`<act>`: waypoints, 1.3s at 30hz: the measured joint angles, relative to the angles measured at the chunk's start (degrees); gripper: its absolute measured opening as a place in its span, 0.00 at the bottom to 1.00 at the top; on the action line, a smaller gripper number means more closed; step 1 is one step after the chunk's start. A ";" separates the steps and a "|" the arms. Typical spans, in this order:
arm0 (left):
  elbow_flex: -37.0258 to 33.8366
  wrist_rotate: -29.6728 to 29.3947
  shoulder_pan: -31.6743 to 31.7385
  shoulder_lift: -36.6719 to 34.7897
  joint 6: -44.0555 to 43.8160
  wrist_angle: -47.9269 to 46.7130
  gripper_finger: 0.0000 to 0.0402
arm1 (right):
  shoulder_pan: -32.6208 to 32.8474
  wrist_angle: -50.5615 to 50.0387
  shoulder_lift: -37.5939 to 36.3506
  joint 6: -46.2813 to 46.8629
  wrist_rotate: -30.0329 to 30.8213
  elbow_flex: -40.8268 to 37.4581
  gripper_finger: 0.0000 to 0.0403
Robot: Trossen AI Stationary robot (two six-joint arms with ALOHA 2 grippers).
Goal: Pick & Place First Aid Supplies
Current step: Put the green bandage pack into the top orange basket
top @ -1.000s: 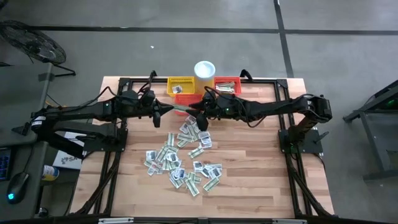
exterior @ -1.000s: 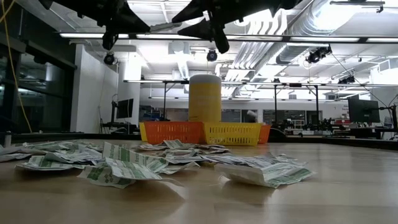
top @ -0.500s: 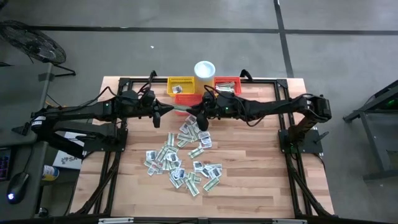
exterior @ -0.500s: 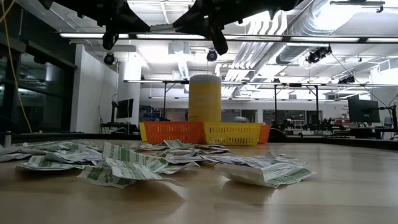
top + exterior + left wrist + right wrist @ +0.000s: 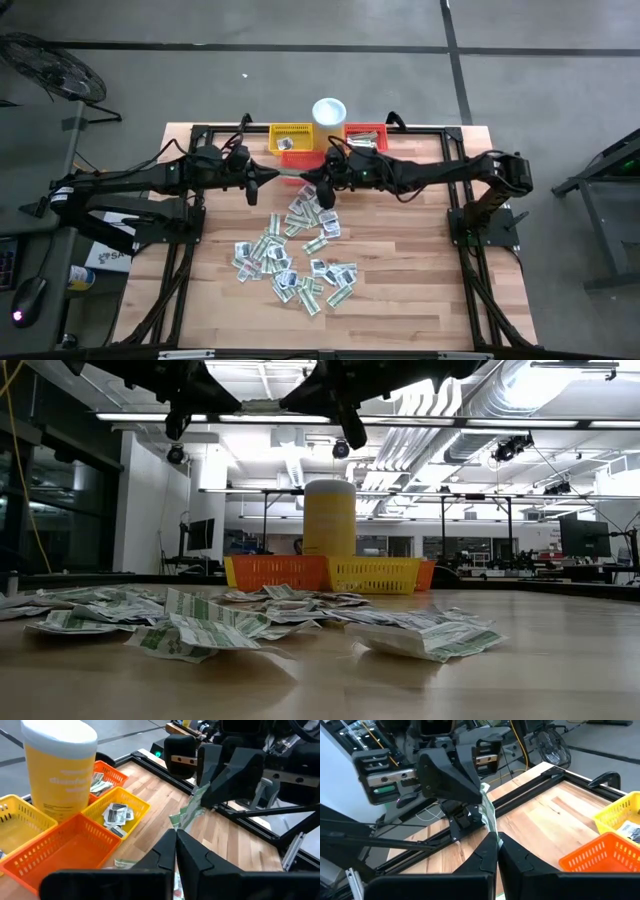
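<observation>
One pale green and white sachet (image 5: 186,815) hangs in the air between my two grippers, which face each other tip to tip above the baskets. My left gripper (image 5: 175,836) comes from the table's left and is shut at the sachet's one end. My right gripper (image 5: 496,839) comes from the right and is shut on the other end. In the high view they meet at the sachet (image 5: 290,180). The other first aid supplies (image 5: 295,255) lie flat in a loose heap on the table's middle. My left gripper pinches the sachet's near end (image 5: 176,824) between its two fingertips, coming about level from the table's left. The sachet stands edge up, clear of the table. My right gripper pinches the opposite end (image 5: 492,831) between its fingertips, about level from the table's right, so the sachet spans from one gripper to the other.
At the far edge stand a yellow basket (image 5: 291,138) and a red-orange basket (image 5: 365,137), both with some sachets in them, and a cup with a white lid (image 5: 329,110). An orange basket (image 5: 65,850) sits below the grippers. Black frame rails (image 5: 460,200) border the table.
My right gripper's fingers, spread on either side of the sachet a second ago, have shut on its end. Both arms have kept their places, and the sachet has stayed where it was in the air.
</observation>
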 joint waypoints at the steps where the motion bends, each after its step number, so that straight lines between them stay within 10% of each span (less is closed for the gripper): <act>1: 0.00 -0.07 0.00 0.00 0.52 0.00 0.07 | -0.21 -0.26 0.00 0.00 0.00 0.00 0.00; 12: -0.09 -7.28 0.02 -1.63 0.90 -0.70 0.42 | -5.63 -13.60 -6.23 0.18 0.69 0.00 0.00; 25: -0.07 -11.37 0.04 -6.56 -0.07 -7.74 0.43 | -21.01 -48.47 -18.62 -1.33 -0.99 0.00 0.00; 39: -0.07 -11.35 0.04 -6.47 -2.45 -7.82 0.44 | -41.16 -49.14 -6.67 -12.89 -20.87 0.00 0.00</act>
